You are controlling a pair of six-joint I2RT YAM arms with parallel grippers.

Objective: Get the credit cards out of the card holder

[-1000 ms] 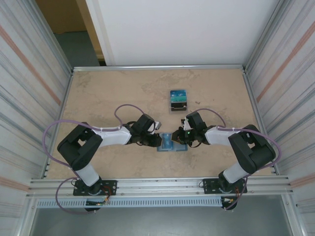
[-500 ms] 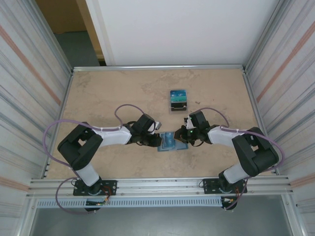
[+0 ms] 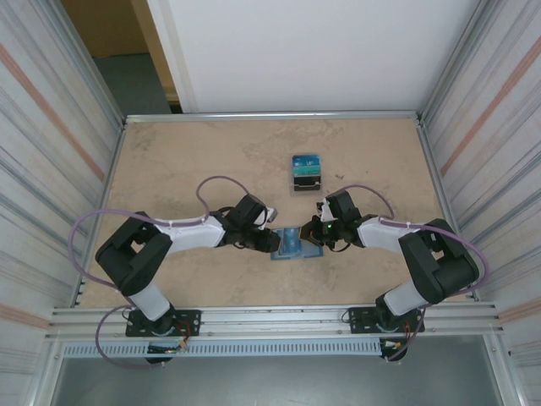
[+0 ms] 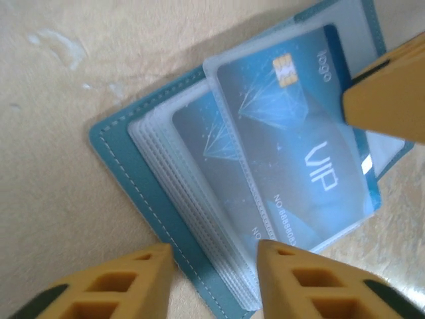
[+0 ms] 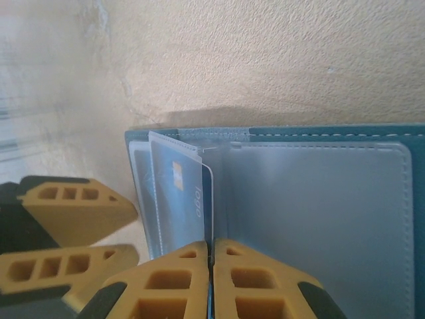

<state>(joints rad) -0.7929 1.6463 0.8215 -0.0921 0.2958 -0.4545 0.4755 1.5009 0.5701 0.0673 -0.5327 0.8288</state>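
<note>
The teal card holder point(image 3: 296, 245) lies open on the surface point(image 3: 194, 161) between our two arms, its credit cards point(image 4: 292, 146) sitting inside. Our right fingers point(image 5: 189, 279) are pinched together on the edge of one upright clear sleeve point(image 5: 174, 149) with a card in it, while our left fingers point(image 4: 292, 279) stand apart, holding nothing, astride the holder's corner. We judge the task barely begun: every card seems yet to be drawn out.

The top blue credit card point(image 4: 292, 133), sleeved in the card holder point(image 4: 125, 174), reads "logo", "VIP" and a partly legible line starting "NO.88".
</note>
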